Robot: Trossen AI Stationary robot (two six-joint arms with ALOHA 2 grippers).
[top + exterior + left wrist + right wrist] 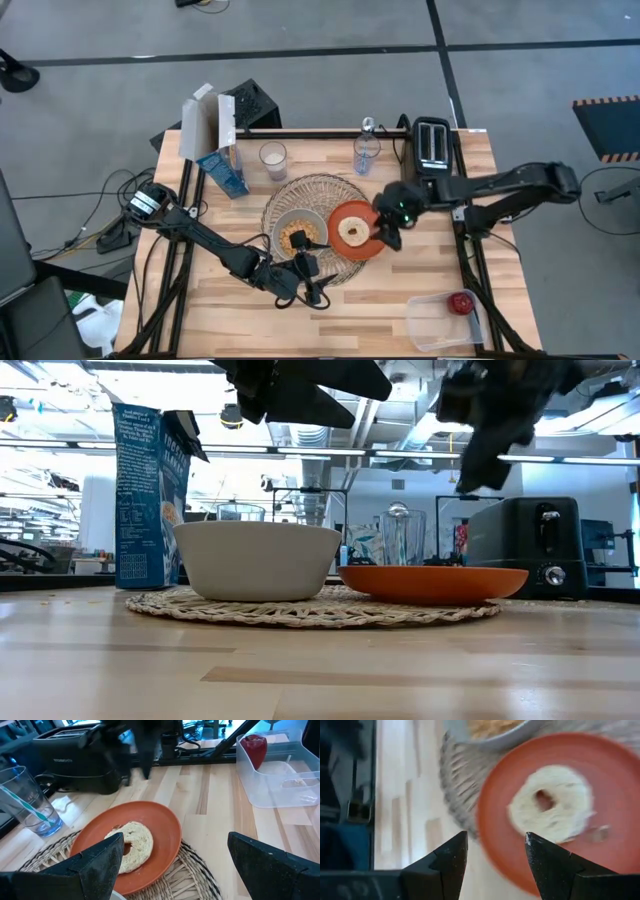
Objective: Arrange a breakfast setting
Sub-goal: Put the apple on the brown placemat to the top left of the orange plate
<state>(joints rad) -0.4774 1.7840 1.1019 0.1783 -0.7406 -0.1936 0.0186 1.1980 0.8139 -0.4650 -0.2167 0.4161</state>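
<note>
- High view: the right gripper (390, 232) hangs at the right edge of the orange plate (335, 218) at frame centre, its arm reaching in from the right; the left gripper (312, 282) sits low at centre, over the lower part of the round woven mat (285, 192). The bagel (352, 232) lies on the plate, beside the pale grey bowl (300, 233). A red apple (461, 302) rests in a clear plastic tub (430, 318) at lower right. The cereal box (212, 150) stands upper left, the black toaster (432, 146) upper right, on the pale wooden table (230, 300).
- Low view: the smooth bowl and the flat plate rest on the coarse mat at mid-frame; both arms loom dark above.
- Left wrist view: the left gripper's fingers (100, 862) stand wide apart, holding nothing, beside the bagel and plate; the apple shows upper right.
- Right wrist view: the right gripper's fingers (547, 860) are spread and empty above the plate's rim.
</note>
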